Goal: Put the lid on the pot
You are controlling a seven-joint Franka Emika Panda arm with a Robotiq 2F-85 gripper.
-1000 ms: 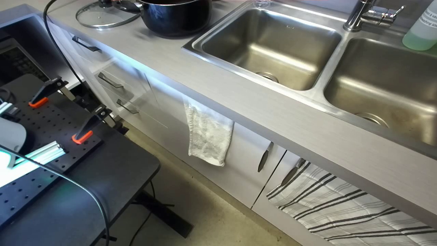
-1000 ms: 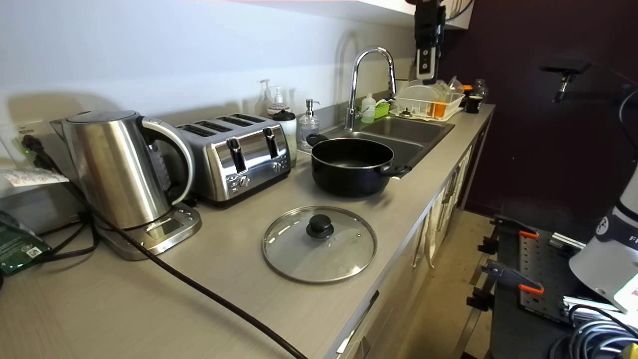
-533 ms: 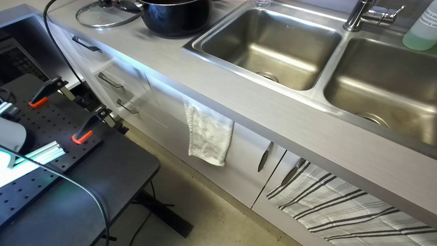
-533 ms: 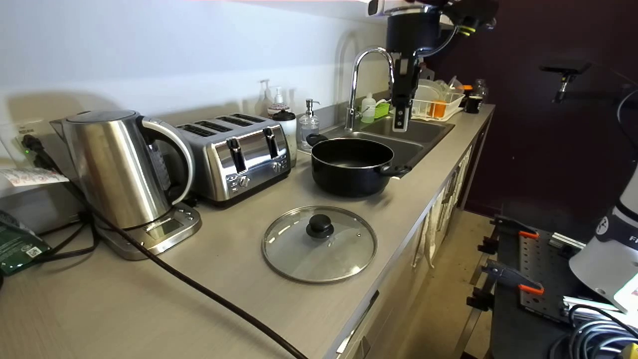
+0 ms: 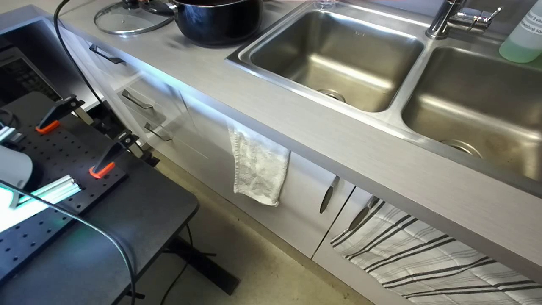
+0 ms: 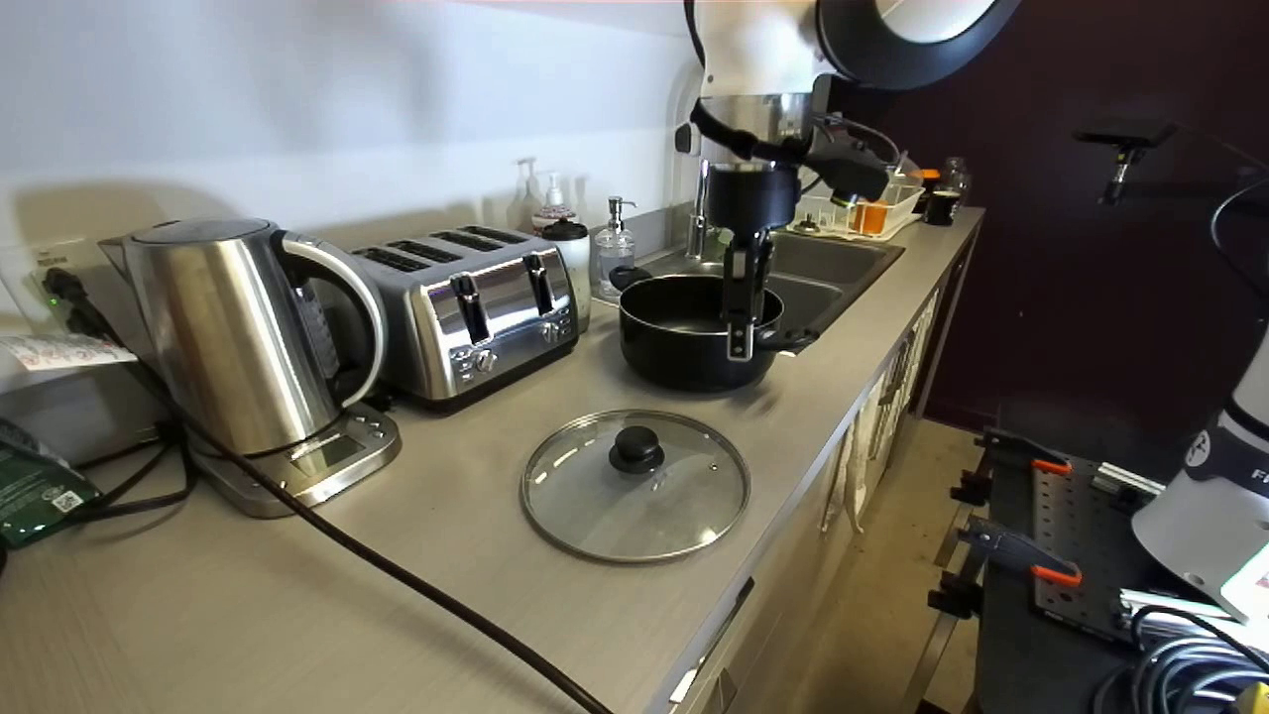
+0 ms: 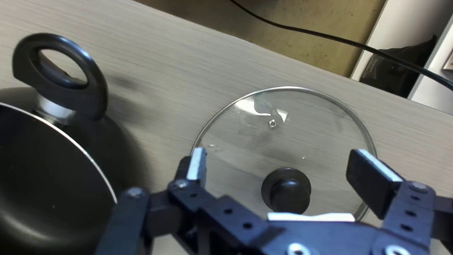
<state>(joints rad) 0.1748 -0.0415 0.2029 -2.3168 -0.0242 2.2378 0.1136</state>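
The lid (image 6: 595, 501) is round clear glass with a metal rim and a dark knob (image 6: 635, 449). It lies flat on the counter beside the black pot (image 6: 684, 362), which is uncovered. In another exterior view the lid (image 5: 131, 23) and pot (image 5: 218, 25) are cut by the top edge. In an exterior view my gripper (image 6: 741, 342) points down and overlaps the pot's near side. In the wrist view my gripper (image 7: 286, 167) is open and empty, above the lid (image 7: 244, 138). The knob (image 7: 288, 193) appears between the fingers, apart from them. The pot (image 7: 53, 159) is at the left.
A toaster (image 6: 496, 307) and a kettle (image 6: 228, 337) stand along the wall. A dark cable (image 6: 397, 570) crosses the counter. The double sink (image 5: 338, 63), with its faucet (image 5: 440, 21), lies beyond the pot. The counter's front edge (image 6: 773, 555) runs close to the lid.
In an exterior view my gripper has come down from high above the sink, moving left and nearer to the lid and pot. The lid and pot have not moved.
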